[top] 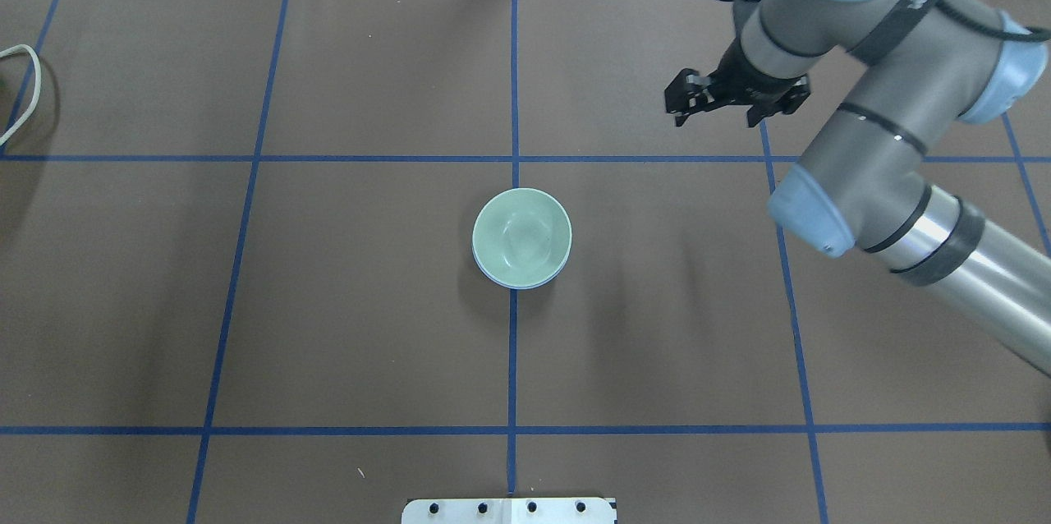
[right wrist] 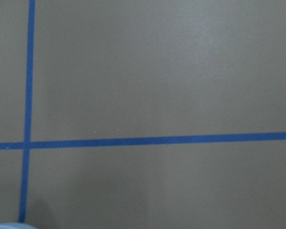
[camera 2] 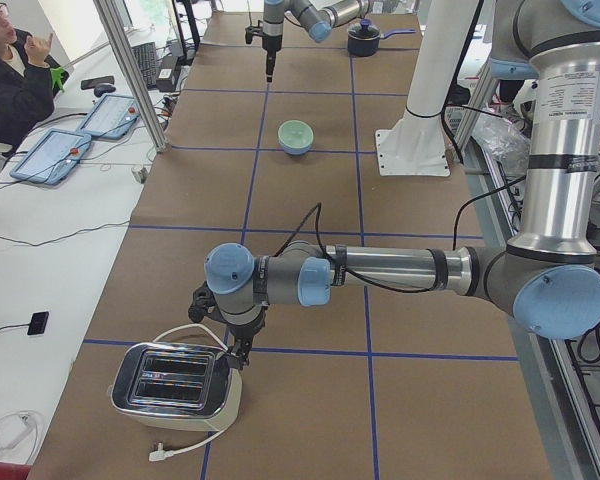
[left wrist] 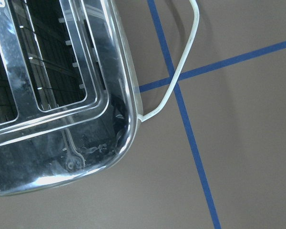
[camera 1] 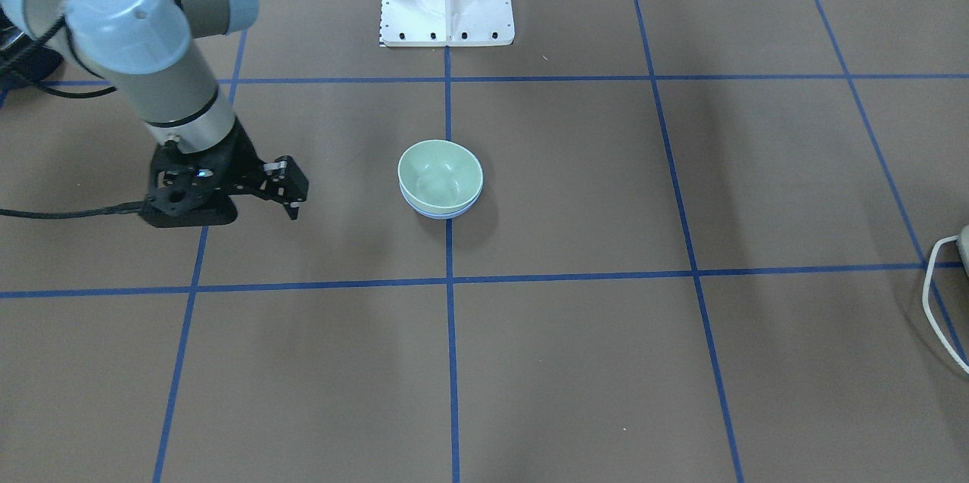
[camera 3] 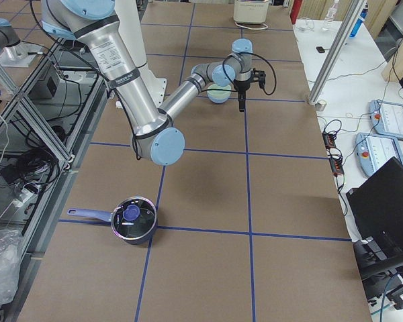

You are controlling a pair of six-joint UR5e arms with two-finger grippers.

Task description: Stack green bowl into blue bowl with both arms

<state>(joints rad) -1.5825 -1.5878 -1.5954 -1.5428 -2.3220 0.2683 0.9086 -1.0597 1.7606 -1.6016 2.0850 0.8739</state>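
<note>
The green bowl point(camera 1: 440, 174) sits nested inside the blue bowl point(camera 1: 443, 215) at the table's middle. Only a thin blue rim point(top: 495, 279) shows under the green bowl point(top: 521, 236). My right gripper point(top: 714, 121) hangs open and empty above the table, well off to the side of the stacked bowls, fingers pointing down; it also shows in the front view point(camera 1: 291, 199). My left gripper point(camera 2: 242, 350) shows only in the left side view, over a toaster, far from the bowls; I cannot tell whether it is open or shut.
A chrome toaster point(camera 2: 175, 380) with a white cable point(left wrist: 174, 81) stands at the table's left end. A dark pot point(camera 3: 133, 218) stands at the right end. The white base plate point(camera 1: 447, 6) is behind the bowls. An operator point(camera 2: 10, 70) sits beside the table.
</note>
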